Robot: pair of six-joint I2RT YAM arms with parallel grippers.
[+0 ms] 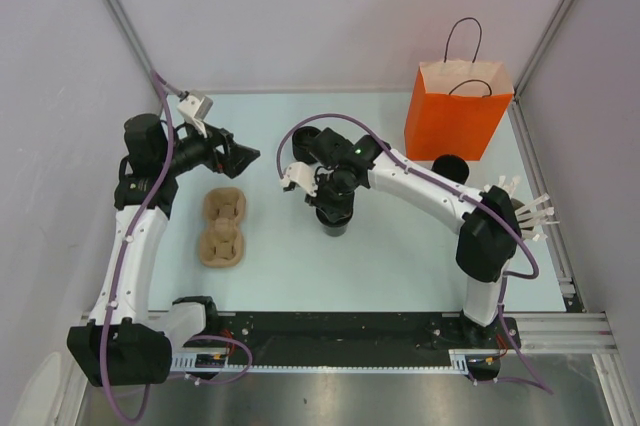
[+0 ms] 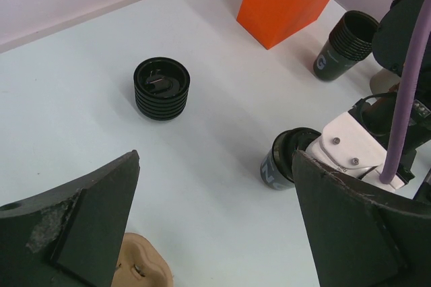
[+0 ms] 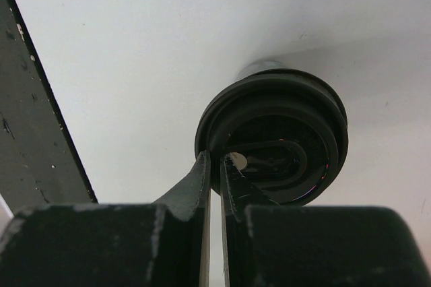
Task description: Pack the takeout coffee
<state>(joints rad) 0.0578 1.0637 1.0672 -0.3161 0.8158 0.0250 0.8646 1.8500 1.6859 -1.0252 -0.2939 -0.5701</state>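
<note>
The takeout coffee (image 1: 335, 223) is a small black cup with a round black lid, standing mid-table. In the right wrist view its lid (image 3: 283, 132) fills the centre. My right gripper (image 3: 215, 160) is shut on the near rim of that lid, one finger outside and one inside. From above, the right gripper (image 1: 334, 198) sits directly over the cup and hides most of it. The left wrist view shows the cup (image 2: 277, 168) partly behind the right arm. My left gripper (image 2: 217, 159) hangs wide open above the table with nothing in it, left of the cup (image 1: 243, 157).
A brown pulp cup tray (image 1: 222, 227) lies front left. A stack of black lids (image 2: 161, 89) stands behind the cup. An orange paper bag (image 1: 455, 114) stands at the back right, with a stack of black cups (image 2: 342, 48) beside it. A tub of white sticks (image 1: 524, 208) sits far right.
</note>
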